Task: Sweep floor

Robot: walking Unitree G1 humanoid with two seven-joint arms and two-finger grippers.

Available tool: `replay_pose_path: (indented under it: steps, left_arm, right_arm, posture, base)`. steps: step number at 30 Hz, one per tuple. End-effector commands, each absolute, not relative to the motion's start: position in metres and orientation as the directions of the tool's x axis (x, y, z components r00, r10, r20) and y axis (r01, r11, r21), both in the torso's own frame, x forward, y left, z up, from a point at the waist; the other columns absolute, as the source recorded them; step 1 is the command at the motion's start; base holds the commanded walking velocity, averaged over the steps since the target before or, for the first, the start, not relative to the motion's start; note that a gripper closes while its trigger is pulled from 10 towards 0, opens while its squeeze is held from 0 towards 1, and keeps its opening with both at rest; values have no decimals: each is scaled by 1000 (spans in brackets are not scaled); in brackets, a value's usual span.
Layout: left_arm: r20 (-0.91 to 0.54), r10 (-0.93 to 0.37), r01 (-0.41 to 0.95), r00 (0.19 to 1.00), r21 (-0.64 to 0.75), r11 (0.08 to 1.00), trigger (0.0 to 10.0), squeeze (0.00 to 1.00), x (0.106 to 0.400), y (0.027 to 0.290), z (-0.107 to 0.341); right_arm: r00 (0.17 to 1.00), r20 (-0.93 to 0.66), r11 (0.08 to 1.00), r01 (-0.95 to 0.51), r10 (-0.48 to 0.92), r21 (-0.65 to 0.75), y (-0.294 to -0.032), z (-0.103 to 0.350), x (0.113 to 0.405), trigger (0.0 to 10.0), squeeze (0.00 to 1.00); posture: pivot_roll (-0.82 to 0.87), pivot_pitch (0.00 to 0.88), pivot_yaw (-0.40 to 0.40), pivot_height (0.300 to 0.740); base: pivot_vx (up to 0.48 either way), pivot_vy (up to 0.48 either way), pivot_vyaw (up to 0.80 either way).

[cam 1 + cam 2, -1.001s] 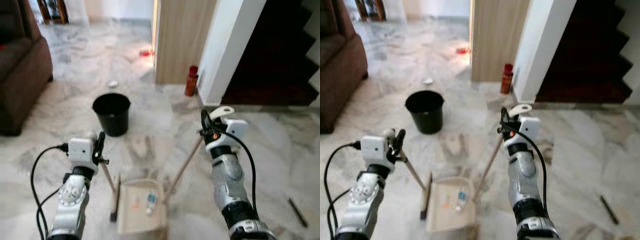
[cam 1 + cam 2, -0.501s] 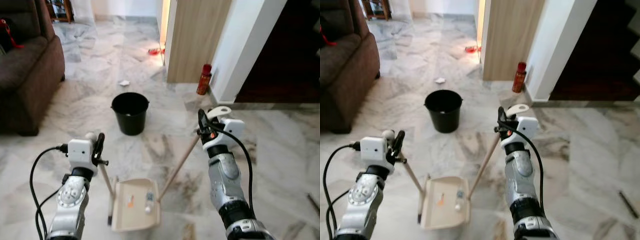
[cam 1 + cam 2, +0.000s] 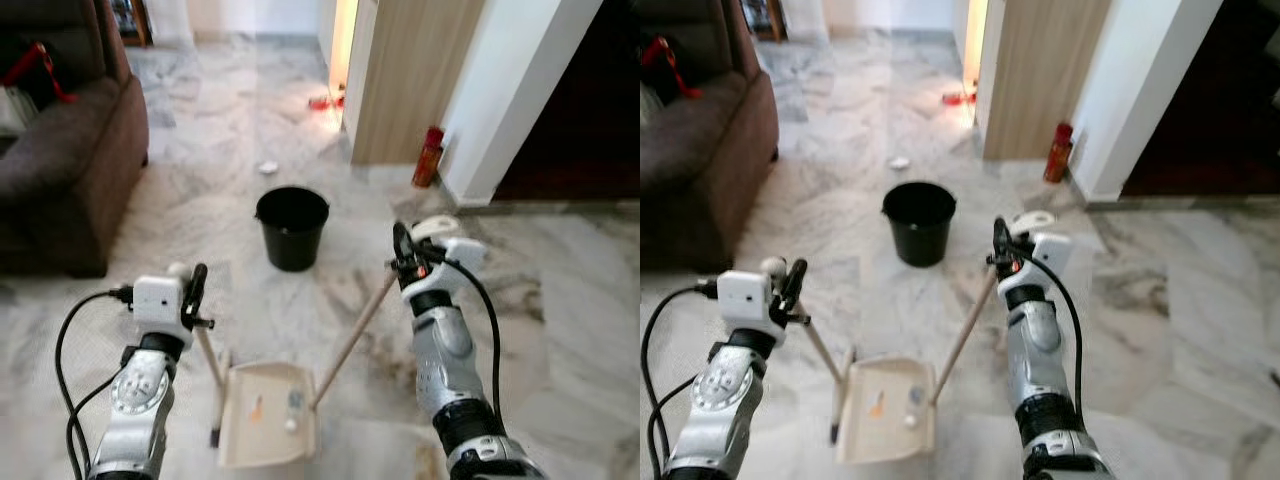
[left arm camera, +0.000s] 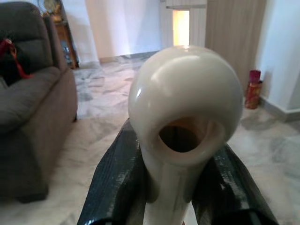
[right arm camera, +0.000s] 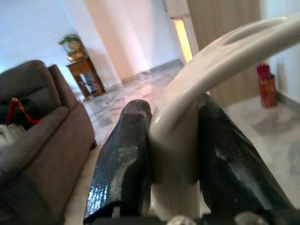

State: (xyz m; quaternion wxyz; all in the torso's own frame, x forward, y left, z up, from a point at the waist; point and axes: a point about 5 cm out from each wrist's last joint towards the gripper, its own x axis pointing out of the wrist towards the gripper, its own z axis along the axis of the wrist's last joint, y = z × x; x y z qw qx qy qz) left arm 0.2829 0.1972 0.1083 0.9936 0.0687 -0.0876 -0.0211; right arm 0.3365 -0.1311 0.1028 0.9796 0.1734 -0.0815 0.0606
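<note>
Litter is already gathered in the dustpan [image 3: 268, 428], whose handle is clenched by the right pincer [image 3: 404, 262]. The broom [image 3: 211, 372] is gripped by the left pincer [image 3: 194, 298]. Emptying into the bucket [image 3: 292, 226] seems left, and a scrap [image 3: 267, 168] beyond is unswept.

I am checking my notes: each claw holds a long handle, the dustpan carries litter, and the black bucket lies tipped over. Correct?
Not quite. In the left eye view the black bucket stands upright. The rest holds: the left claw and right claw grip handles, and the dustpan carries litter.
</note>
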Motion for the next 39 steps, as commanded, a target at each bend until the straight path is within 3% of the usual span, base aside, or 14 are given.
replay_pose_path:
  steps: [1, 10, 20, 39]
  left_arm:
    - [209, -82, 58, 974, 121, 991, 10000, 0, 284, 188, 114]
    - [219, -103, 72, 970, 147, 986, 10000, 0, 283, 180, 116]
    - [233, -117, 80, 965, 161, 984, 10000, 0, 284, 176, 120]
    - [258, -108, 60, 960, 187, 981, 10000, 0, 282, 178, 125]
  right_arm:
    - [970, 235, 927, -147, 67, 345, -133, 116, 341, 10000, 0]
    - [957, 280, 930, -163, 69, 330, -134, 130, 348, 10000, 0]
    - [898, 439, 921, -190, 24, 339, -136, 167, 356, 10000, 0]
    - [894, 447, 899, -201, 7, 389, -131, 174, 361, 10000, 0]
  posture:
    - [72, 0, -33, 740]
    - [70, 0, -30, 740]
    - [73, 0, -33, 740]
    - [87, 0, -34, 740]
  base:
    - [0, 0, 0]
    - [0, 0, 0]
    - [0, 0, 0]
    - [60, 0, 0]
